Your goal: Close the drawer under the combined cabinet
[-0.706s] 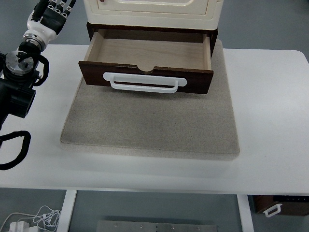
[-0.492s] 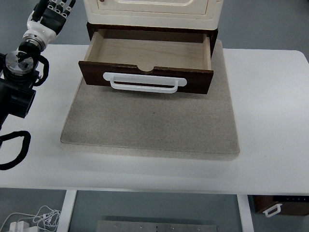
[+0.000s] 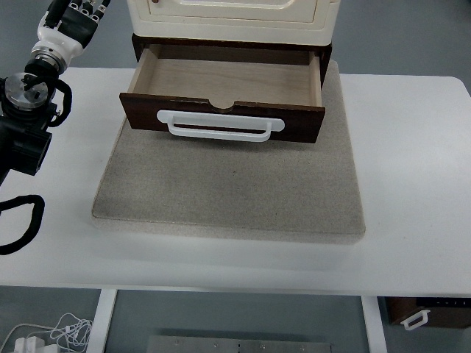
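Comparing with the views from a moment ago: left hand (image 3: pixel 70 18) has shifted slightly up and toward the top-left corner, further out of frame. Only its knuckles and wrist show at the picture's edge, so I cannot tell whether the fingers are apart or together. It holds nothing visible.

Drawer (image 3: pixel 224 92) unchanged: pulled well out from under the cream cabinet (image 3: pixel 232 18), empty wooden interior exposed, dark front panel facing the robot. White handle (image 3: pixel 221 125) lies across the front, untouched. Cabinet and drawer sit on a grey mat (image 3: pixel 228 191) on the white tabletop (image 3: pixel 412 184).

Right hand not in view.

Judgement: the small drift of the left hand takes it no closer to the drawer front; it sits beside the cabinet's left side, well apart from the handle. Closing has not begun. The hand would need to come round to the front panel and push it straight back toward the cabinet. An off-centre push risks skewing the drawer on its runners or sliding the whole cabinet on the mat.
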You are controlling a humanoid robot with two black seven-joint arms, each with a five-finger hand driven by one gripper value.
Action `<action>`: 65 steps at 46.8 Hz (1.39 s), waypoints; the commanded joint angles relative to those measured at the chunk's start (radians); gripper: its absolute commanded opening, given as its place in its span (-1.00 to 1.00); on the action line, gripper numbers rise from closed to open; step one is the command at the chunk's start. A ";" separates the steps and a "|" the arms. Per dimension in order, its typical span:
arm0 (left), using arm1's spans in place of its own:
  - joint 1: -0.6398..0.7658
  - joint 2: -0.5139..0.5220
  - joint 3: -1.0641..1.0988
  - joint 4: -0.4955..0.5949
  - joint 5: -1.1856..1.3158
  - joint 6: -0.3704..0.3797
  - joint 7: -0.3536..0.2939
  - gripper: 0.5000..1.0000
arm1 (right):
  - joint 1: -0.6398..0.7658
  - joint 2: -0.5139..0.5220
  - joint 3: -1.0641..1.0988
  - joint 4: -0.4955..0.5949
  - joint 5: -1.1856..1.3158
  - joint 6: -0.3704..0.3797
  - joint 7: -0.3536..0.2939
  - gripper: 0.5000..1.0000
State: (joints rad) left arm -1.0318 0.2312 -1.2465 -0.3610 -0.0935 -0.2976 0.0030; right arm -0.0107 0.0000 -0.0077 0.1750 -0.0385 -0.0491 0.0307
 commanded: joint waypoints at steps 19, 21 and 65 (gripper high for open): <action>-0.008 0.059 0.004 -0.007 0.018 -0.038 0.000 0.98 | 0.000 0.000 0.000 0.001 0.000 0.000 0.000 0.81; -0.010 0.065 0.009 -0.009 0.018 -0.038 0.000 0.99 | 0.000 0.000 0.000 0.000 0.000 0.000 0.000 0.81; -0.080 0.321 0.156 -0.345 0.112 -0.026 -0.023 0.98 | 0.000 0.000 0.000 0.000 0.000 0.000 0.000 0.81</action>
State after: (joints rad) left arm -1.1103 0.5269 -1.0986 -0.6593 0.0152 -0.3237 -0.0200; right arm -0.0108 0.0000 -0.0077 0.1748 -0.0382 -0.0491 0.0307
